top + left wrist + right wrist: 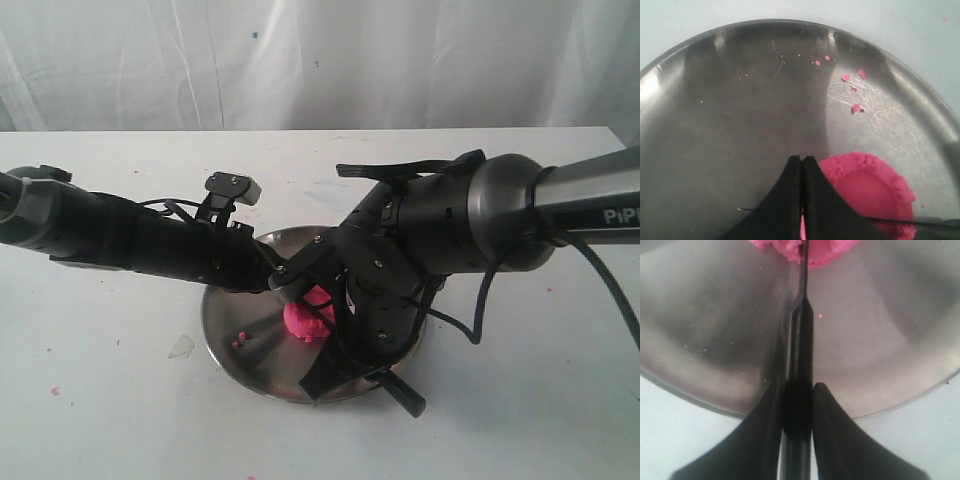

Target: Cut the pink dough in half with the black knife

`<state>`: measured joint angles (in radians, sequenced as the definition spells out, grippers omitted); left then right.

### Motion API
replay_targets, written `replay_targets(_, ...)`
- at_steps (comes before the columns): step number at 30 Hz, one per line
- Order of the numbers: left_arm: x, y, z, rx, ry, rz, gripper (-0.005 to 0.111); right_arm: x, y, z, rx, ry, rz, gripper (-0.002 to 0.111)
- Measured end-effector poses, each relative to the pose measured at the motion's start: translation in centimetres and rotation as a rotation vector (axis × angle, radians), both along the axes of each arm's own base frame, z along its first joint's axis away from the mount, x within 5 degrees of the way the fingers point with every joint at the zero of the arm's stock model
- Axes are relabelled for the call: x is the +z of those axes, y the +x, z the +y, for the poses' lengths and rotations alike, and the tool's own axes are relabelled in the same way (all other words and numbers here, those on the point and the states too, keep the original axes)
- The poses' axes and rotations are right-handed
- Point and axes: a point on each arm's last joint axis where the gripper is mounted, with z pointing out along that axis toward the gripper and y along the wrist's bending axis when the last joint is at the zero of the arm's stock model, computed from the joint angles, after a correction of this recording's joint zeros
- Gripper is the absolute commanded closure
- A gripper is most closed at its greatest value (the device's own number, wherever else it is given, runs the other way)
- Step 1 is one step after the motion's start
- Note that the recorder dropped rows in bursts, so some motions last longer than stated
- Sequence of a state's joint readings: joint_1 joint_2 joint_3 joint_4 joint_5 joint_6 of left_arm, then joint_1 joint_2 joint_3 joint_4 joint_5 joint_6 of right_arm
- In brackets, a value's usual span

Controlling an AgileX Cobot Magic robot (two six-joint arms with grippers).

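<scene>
Plate: you have a round steel plate [225,325] on the white table [100,420], at the middle of the exterior view, with both arms meeting over it.
Pink dough: your pink dough [308,318] sits on the plate a little toward 3 o'clock of its centre, a low rounded lump with a dented top; in the left wrist view [875,192] it shows a raised rim around a flatter middle.
Crumbs: a few pink crumbs [238,341] lie on the plate at about 9 o'clock from the dough, apart from it.
Black knife: your black knife [801,320] runs from the right gripper straight to the dough, its thin blade edge-on and reaching into the lump; the handle end [405,395] sticks out past the plate rim at about 5 o'clock.
Right gripper: your right gripper [799,395] is clamped on the knife handle, one finger on each side.
Left gripper: your left gripper [802,162] has its fingertips pressed together with nothing between them, just beside the dough over the plate.
</scene>
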<state>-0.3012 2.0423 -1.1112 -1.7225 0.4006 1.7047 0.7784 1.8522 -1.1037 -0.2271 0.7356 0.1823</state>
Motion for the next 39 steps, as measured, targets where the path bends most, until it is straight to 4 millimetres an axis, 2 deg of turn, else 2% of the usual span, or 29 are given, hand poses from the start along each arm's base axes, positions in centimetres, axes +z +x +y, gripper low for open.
replay_targets(9, -0.2, 0.0, 0.0, 0.0, 0.001, 0.004, 0.107, -0.1, 0.0, 0.0, 0.0, 0.0, 0.0, 0.108)
replay_targets(15, -1.4, -0.1, -0.1, -0.008, 0.0, 0.034, 0.107, -0.1, 0.0, 0.0, -0.001, -0.005, 0.004, 0.108)
replay_targets(29, -1.3, 0.0, -0.1, -0.011, -0.004, 0.032, 0.107, -0.3, 0.0, 0.0, -0.003, -0.011, 0.012, 0.108)
replay_targets(32, -0.3, 0.1, 0.0, 0.004, 0.006, 0.006, 0.107, -0.2, 0.0, 0.0, -0.002, -0.012, 0.011, 0.108)
replay_targets(36, 4.3, 0.0, 0.5, 0.045, 0.015, -0.111, 0.107, -0.3, 0.0, 0.0, -0.002, -0.015, 0.013, 0.108)
replay_targets(39, 6.4, -0.3, 0.7, 0.057, 0.007, -0.159, 0.107, -0.3, 0.0, 0.0, -0.002, -0.015, 0.013, 0.108)
